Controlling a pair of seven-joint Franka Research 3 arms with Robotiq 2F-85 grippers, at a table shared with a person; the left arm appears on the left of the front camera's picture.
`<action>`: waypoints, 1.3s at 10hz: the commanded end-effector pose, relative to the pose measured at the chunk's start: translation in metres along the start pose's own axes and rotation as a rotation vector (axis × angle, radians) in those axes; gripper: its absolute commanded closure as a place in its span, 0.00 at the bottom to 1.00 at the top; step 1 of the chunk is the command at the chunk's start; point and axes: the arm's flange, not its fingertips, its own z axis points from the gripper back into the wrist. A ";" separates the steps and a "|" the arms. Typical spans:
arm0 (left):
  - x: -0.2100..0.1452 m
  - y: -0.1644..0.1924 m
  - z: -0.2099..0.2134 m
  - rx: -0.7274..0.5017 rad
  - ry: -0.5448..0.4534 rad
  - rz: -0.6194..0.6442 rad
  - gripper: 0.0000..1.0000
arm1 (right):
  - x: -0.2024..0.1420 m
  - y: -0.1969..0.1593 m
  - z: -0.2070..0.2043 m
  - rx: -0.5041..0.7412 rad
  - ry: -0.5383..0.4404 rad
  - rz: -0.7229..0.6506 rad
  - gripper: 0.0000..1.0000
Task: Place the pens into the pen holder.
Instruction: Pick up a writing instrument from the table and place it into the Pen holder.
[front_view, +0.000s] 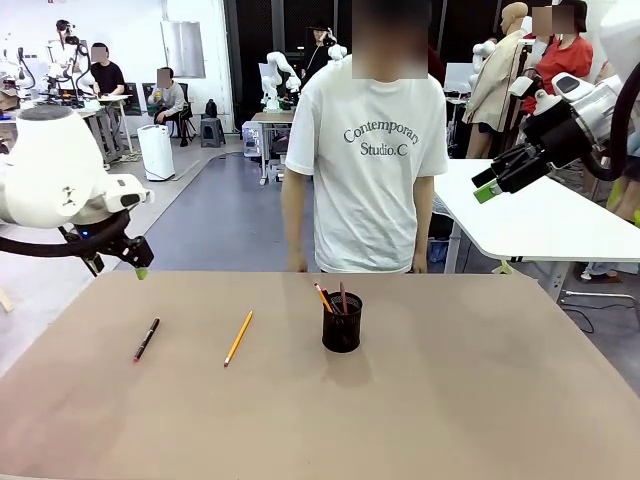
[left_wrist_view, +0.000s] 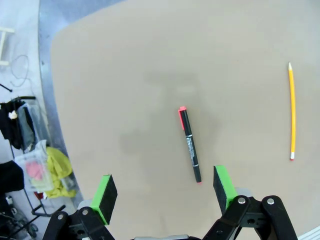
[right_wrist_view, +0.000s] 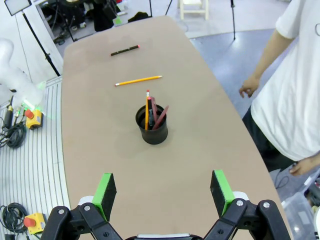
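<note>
Two pens lie loose on the matte tan table (front_view: 480, 400): a black pen (left_wrist_view: 189, 145) with a red tip and a slim yellow pencil (left_wrist_view: 292, 112), well apart from each other. Both lie to the left of the pen holder (right_wrist_view: 152, 127), a small black wire-mesh cup standing upright near the table's middle. The right wrist view looks down into its round mouth, where an orange-yellow stick (right_wrist_view: 147, 107) and a dark brownish-red stick (right_wrist_view: 161, 117) lean against the rim; from the front, just their tips rise above the mesh. The left wrist view, from above, gives white print along the black pen's glossy barrel. The left gripper (left_wrist_view: 165, 192) hangs over the table's left part with its green pads wide apart, holding nothing. The right gripper (right_wrist_view: 164, 189), raised off to the right, is likewise spread and empty. A person (front_view: 365, 150) in a white printed T-shirt stands at the far edge.
</note>
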 end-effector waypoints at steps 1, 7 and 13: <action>0.014 0.000 -0.018 -0.028 0.027 -0.002 0.00 | 0.001 0.002 -0.001 0.001 0.001 0.002 0.00; 0.007 -0.011 -0.049 -0.025 0.077 -0.013 0.00 | 0.001 0.002 -0.001 0.001 0.001 0.002 0.00; 0.016 -0.009 -0.073 -0.034 0.131 -0.047 0.00 | 0.001 0.002 -0.001 0.001 0.001 0.002 0.00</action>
